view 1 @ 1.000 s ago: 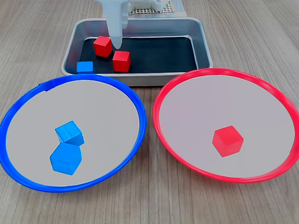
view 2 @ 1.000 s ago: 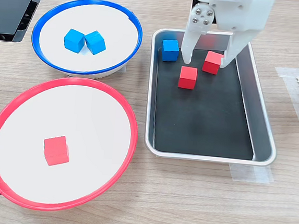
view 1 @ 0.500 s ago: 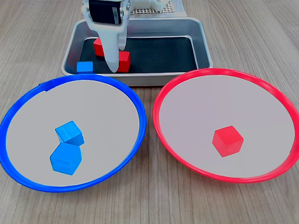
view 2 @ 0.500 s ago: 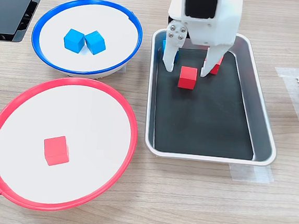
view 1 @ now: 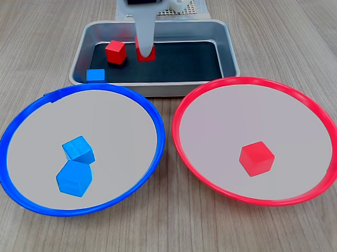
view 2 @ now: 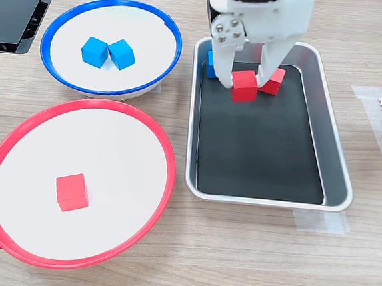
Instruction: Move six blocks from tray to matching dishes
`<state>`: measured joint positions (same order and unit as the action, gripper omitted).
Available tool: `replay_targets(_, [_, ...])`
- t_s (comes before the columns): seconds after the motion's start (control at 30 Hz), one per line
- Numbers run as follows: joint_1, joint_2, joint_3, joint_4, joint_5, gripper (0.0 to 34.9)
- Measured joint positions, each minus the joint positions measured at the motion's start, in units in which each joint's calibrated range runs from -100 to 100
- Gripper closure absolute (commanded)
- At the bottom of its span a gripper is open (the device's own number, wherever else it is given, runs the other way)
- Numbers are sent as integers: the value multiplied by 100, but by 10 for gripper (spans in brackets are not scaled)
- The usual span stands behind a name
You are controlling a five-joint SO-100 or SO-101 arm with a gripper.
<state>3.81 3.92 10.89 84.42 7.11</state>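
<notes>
three blocks sit in matching dishes; three remain at the tray (view 2: pixel 337 156). the gripper (view 2: pixel 246 74) seems clamped on a red block (view 2: pixel 245 86), apparently lifted slightly.

near half of tray (view 2: pixel 337 189) bare; red block (view 2: pixel 274 81), blue block (view 2: pixel 212 64) flank end effector (view 2: pixel 245 77).

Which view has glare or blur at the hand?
First exterior view: even light, soft sheen on the tray walls, the hand sharp enough but cropped at the top. Second exterior view: no blur, faint shadow under the held red block, slight sheen on the tray rim.
</notes>
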Motion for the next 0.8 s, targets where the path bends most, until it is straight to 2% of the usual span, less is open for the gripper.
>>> replay_targets(0.07, [-407, 34, -835, 546, 5, 347])
replay_targets(0.1, [-850, 171, -1552, 808, -39, 347])
replay_targets(0.13, [-991, 264, -1824, 808, -93, 347])
replay_targets(0.23, [-1442, 801, -3040, 612, -400, 347])
replay_targets(0.33, [-1858, 1586, -3857, -114, -713, 344])
replay_targets(0.37, [-1956, 1756, -3920, -351, -747, 306])
replay_targets(0.43, [-2027, 2072, -3929, -808, -772, 172])
replay_targets(0.47, [-2009, 2242, -3848, -1109, -762, 124])
replay_targets(0.5, [-2009, 2259, -3793, -1175, -747, 128])
replay_targets(0.6, [-2080, 2276, -3593, -1297, -640, 176])
replay_targets(0.7, [-2071, 2123, -3240, -1166, -527, 281])
replay_targets(0.73, [-2018, 1995, -3131, -1109, -503, 346])
replay_targets(0.8, [-1841, 1500, -2641, -808, -386, 347])
